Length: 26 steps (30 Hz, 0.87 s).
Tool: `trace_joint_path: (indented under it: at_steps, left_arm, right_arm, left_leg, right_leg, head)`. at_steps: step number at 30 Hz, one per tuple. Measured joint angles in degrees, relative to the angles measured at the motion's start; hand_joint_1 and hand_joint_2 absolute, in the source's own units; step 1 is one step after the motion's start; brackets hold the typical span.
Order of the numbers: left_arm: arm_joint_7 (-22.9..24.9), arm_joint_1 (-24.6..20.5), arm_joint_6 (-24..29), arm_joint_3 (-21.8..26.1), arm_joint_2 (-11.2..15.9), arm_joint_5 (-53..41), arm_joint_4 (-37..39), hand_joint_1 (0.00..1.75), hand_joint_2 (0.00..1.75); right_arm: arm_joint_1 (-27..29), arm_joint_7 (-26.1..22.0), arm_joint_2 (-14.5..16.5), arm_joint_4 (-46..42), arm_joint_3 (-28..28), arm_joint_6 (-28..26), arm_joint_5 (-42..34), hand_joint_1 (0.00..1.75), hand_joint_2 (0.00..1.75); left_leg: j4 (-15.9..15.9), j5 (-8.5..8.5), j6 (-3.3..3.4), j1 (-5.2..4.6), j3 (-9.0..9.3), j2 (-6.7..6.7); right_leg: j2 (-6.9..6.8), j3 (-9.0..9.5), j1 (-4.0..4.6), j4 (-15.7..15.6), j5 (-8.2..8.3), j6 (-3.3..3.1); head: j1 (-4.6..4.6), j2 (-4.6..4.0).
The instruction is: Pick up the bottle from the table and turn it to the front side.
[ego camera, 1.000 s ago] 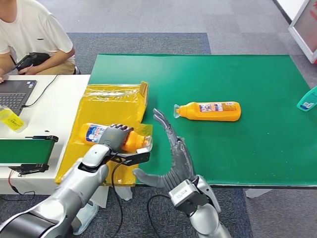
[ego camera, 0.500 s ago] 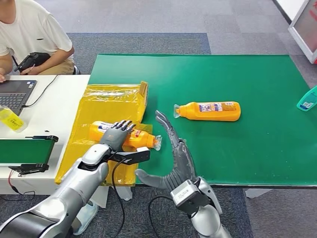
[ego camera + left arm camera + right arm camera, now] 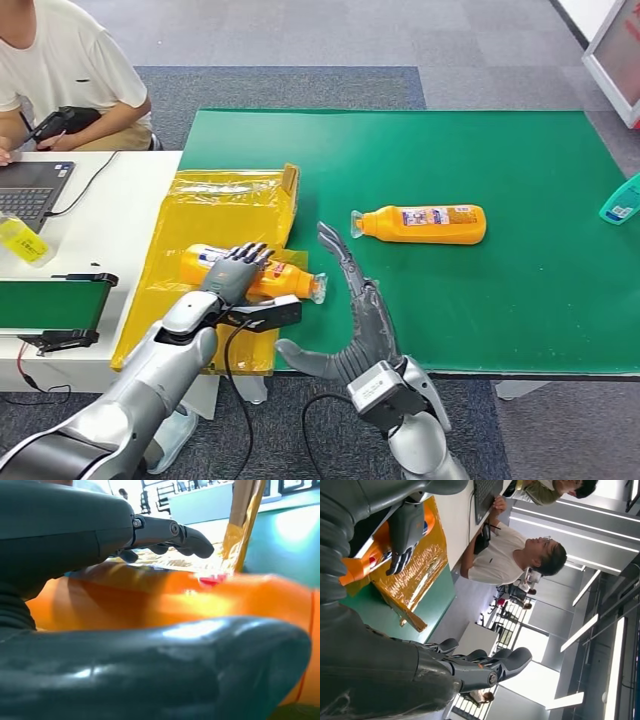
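An orange bottle (image 3: pixel 290 281) lies on its side on a yellow plastic bag (image 3: pixel 219 200), its clear cap pointing right over the green mat (image 3: pixel 468 300). My left hand (image 3: pixel 232 272) holds the bottle (image 3: pixel 196 600), fingers (image 3: pixel 177 531) across its top and the thumb along its near side. From the right wrist camera, the same left hand (image 3: pixel 405 530) covers the bottle (image 3: pixel 356 566). My right hand (image 3: pixel 361 318) stands open just right of the cap, fingers (image 3: pixel 482 666) spread, touching nothing.
A second orange bottle (image 3: pixel 423 223) lies on the mat further right. A teal bottle (image 3: pixel 623 202) pokes in at the right edge. On the white table (image 3: pixel 113 220) to the left are a laptop (image 3: pixel 30 190) and a person (image 3: pixel 60 70) seated behind it.
The bottle under my left hand has slid to the right, so its cap now sticks out past the bag. My right hand has edged slightly right.
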Motion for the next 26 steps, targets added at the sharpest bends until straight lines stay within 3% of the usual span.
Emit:
trace_joint_path:
  at_steps: [2,5,11,18,26]
  left_arm:
    - [-2.8,2.1,0.4,0.2,-0.2,5.0,-3.6,0.00,0.00]
    - [-5.4,7.8,0.6,0.5,-1.0,13.1,-14.7,0.00,0.00]
    - [-5.7,18.2,-0.5,0.4,-2.7,20.8,-39.4,0.00,0.00]
    - [-7.1,21.7,0.2,0.5,-3.1,23.1,-48.4,0.00,0.00]
    - [-13.7,30.2,0.0,0.7,-4.8,39.3,-63.0,0.00,0.00]
  right_arm:
    - [0.2,0.0,0.0,0.0,0.0,-0.3,0.4,0.00,1.75]
    - [0.6,0.3,0.0,-0.1,-0.1,-1.8,1.5,0.00,1.75]
    - [1.9,0.8,0.0,-1.1,-0.5,-3.6,2.6,0.00,1.75]
    - [2.2,1.1,0.0,-1.5,-0.9,-4.1,3.0,0.00,1.75]
    - [3.5,3.0,0.0,-3.9,-1.3,-6.8,6.3,0.00,1.75]
  left_leg:
    - [0.0,0.00,0.00,0.00,0.00,0.00]
    - [0.0,-0.04,0.02,0.00,-0.02,0.01]
    - [0.0,-0.18,0.08,0.00,-0.05,0.01]
    - [0.0,-0.16,0.07,0.00,-0.05,0.01]
    - [0.0,-0.22,0.13,0.00,-0.06,0.01]
  right_leg:
    - [0.00,-0.01,0.00,0.0,0.00,0.00]
    - [0.01,-0.04,0.00,0.0,-0.02,0.01]
    - [0.01,-0.06,0.00,0.0,-0.17,0.05]
    - [0.01,-0.05,0.00,0.0,-0.15,0.07]
    - [0.01,-0.05,-0.01,0.0,-0.21,0.11]
  head:
    - [0.01,0.00]
    - [0.01,0.00]
    - [0.01,0.00]
    - [0.00,0.00]
    - [0.01,0.00]
